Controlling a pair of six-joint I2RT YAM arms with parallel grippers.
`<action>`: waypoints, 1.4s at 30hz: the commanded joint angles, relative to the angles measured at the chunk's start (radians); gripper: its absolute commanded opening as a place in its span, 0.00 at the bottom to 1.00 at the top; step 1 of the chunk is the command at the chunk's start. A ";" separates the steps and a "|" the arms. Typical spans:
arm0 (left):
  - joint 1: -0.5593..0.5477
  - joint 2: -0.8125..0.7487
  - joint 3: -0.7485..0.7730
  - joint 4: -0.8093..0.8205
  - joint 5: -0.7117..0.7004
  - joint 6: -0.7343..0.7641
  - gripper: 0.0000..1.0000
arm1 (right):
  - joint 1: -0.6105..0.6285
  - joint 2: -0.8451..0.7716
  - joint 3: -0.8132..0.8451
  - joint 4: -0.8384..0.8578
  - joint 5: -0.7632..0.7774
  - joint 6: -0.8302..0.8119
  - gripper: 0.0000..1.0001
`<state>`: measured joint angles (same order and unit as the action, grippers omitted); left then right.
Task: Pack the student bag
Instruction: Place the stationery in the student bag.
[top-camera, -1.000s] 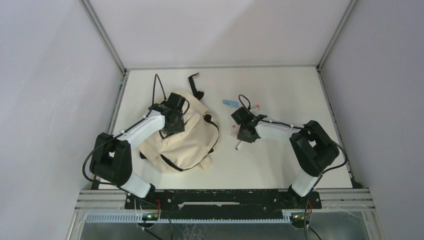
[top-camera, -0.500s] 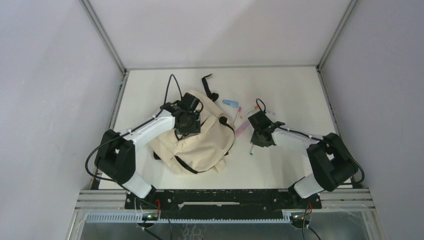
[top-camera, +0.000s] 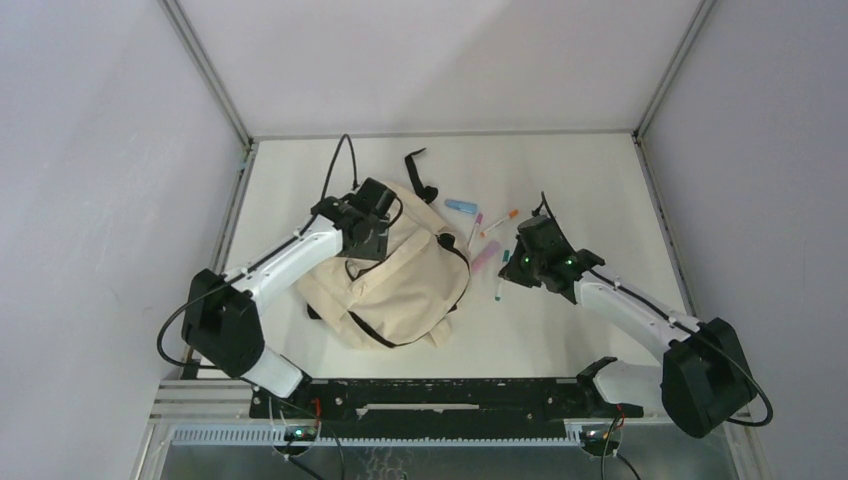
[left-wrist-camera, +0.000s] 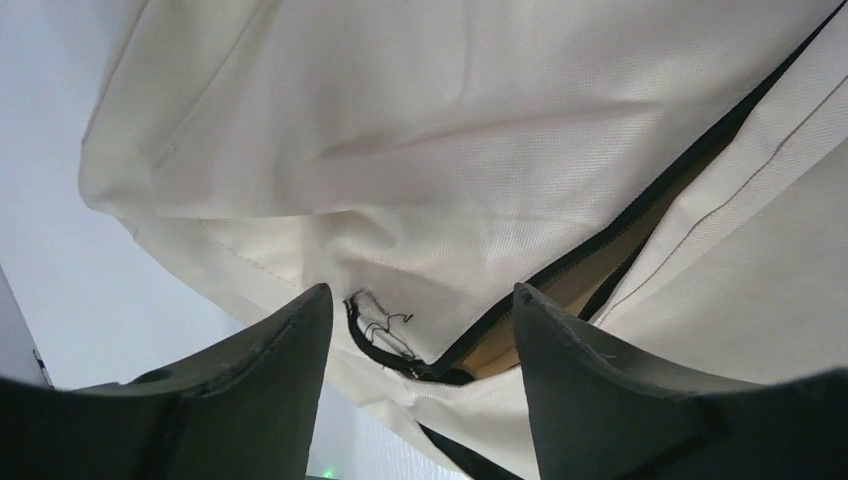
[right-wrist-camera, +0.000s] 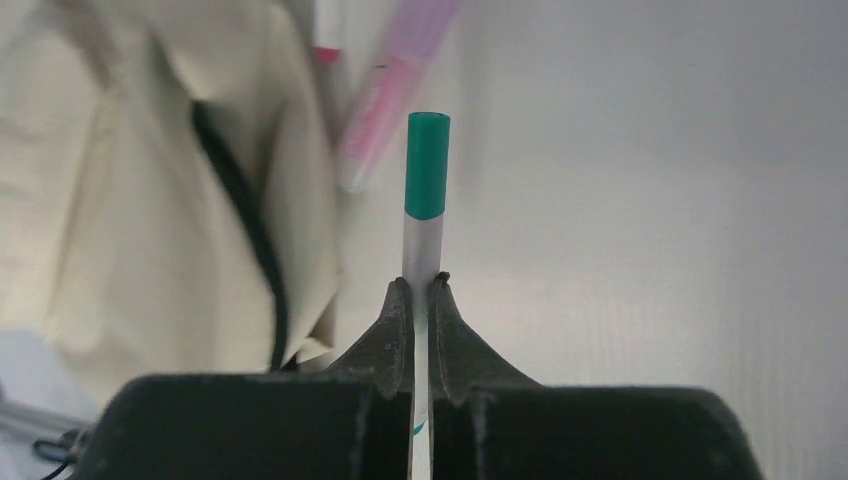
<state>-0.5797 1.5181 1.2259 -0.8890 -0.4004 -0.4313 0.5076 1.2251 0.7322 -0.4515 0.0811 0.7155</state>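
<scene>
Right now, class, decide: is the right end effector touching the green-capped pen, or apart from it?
Touching. The right wrist view shows the right end effector clamped on the green-capped pen, both fingers pressed against its white barrel.

Robotics laboratory test cell. Plain pale panels (top-camera: 100, 200) are walling in a white table (top-camera: 560, 170) on the left, top and right of the overhead frame, and bare aluminium struts (top-camera: 205, 70) are running along their joints. Across the bottom of the frame, two white-and-black robot arms (top-camera: 290, 255) are standing bolted to a black mounting rail (top-camera: 440, 400), with a slotted cable duct (top-camera: 400, 437) and small green indicator lights (top-camera: 297, 432) sitting just below it.
</scene>
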 joint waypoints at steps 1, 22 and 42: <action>-0.001 0.042 0.012 0.036 0.024 0.054 0.72 | -0.003 -0.044 0.015 0.112 -0.136 0.002 0.00; -0.117 0.181 0.057 -0.110 -0.168 0.083 0.88 | 0.013 -0.006 0.030 0.159 -0.185 0.048 0.00; -0.097 0.085 0.164 -0.051 -0.305 0.010 0.00 | 0.201 0.119 0.174 0.344 -0.326 0.115 0.00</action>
<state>-0.6998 1.6875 1.3373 -0.9813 -0.7261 -0.4175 0.6540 1.3117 0.8082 -0.2256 -0.1917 0.8024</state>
